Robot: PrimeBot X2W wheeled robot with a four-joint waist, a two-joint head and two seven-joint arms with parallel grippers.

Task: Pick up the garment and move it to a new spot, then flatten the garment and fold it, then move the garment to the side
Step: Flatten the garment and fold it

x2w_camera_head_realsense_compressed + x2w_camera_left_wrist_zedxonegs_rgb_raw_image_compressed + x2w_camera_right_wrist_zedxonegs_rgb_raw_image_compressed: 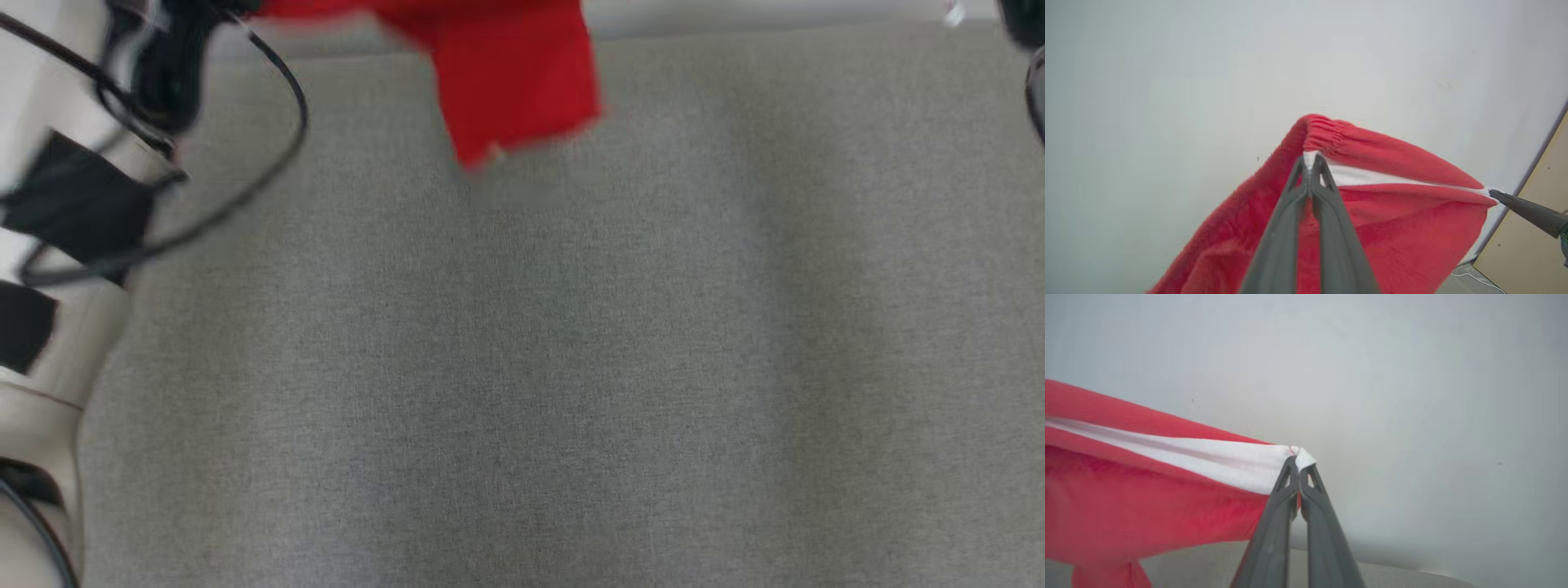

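- A red fleece garment [514, 73] is seen at the top edge of the head view, hanging over the far part of the grey tabletop [571, 367]. Its outline is smeared by motion blur.
- It is held up by its top edge, stretched btwn the two pincers. Whether its lowest tip touches the tabletop can't be told.
- L pincer [1309, 163]: the fingers are pressed together, pinching the white inner band [1363, 176] just below the gathered red elastic hem [1327, 132], at one end of the opening.
- R pincer [1298, 462]: the fingers are pressed together on the band's other end, w/ a small white corner poking past the tips.
- In the L wrist view the R pincer's tip is seen at the right, at the far corner of the garment. The band is drawn taut btwn the two grips.
- Labels/writing: a small pale patch [495, 152] is noted at the garment's lowest tip in the head view, but it is too blurred to be read. The band itself is seen as plain white.
- L forearm [49, 245]: pale w/ black patches, along the left edge of the head view, w/ a black cable [282, 139] looped beside it.
- Backdrop: a pale wall [1167, 81] is seen behind the garment in both wrist views, and a tan board [1535, 253] at the lower right of the L wrist view.
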